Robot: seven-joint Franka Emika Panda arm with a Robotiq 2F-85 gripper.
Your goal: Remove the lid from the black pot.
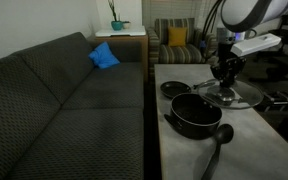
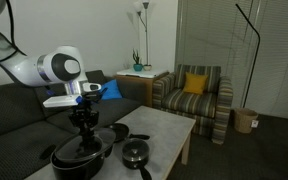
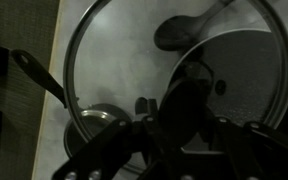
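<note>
The large black pot stands uncovered on the light table, also low in an exterior view. The glass lid with its metal rim is held up off the pot, partly over it, well above the tabletop. My gripper is shut on the lid's dark centre knob from above; it also shows in an exterior view over the lid. In the wrist view my gripper grips the knob, and through the lid's glass I see the pot's inside.
A small long-handled black pan and another pan stand on the table. A black spoon lies near the pot. A dark sofa runs beside the table; a striped armchair stands beyond.
</note>
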